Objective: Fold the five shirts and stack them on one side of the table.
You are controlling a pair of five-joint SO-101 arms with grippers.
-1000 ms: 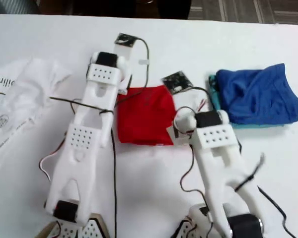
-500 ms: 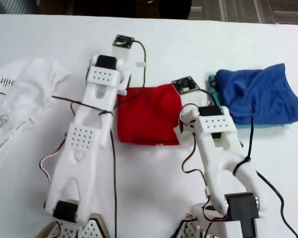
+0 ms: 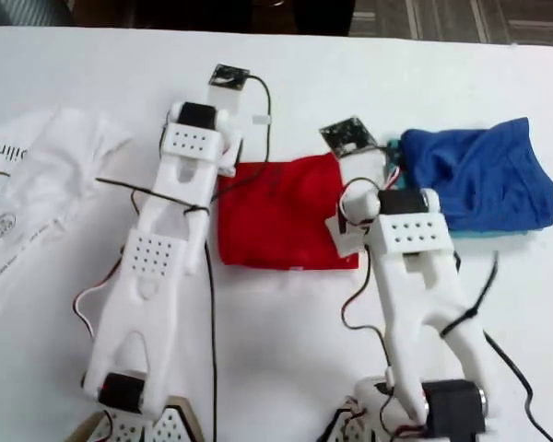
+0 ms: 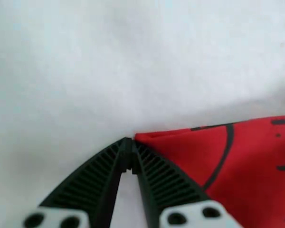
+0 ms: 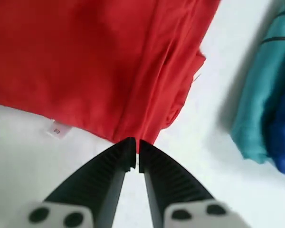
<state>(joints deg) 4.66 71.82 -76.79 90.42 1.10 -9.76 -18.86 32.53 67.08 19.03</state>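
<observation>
At mid-desk [image 3: 286, 350] lies the red shirt [image 3: 276, 216], folded flat between the two arms. The left fingers [image 4: 138, 159] are pressed together with their tips at one corner of it; whether cloth is pinched there I cannot tell. The right fingers [image 5: 124, 154] are clamped on the bunched edge at the shirt's opposite side. Near that edge a blue shirt [image 3: 479, 175] sits on a teal shirt [image 5: 256, 114]. A rumpled white shirt [image 3: 46, 184] lies well apart, beyond the left arm
</observation>
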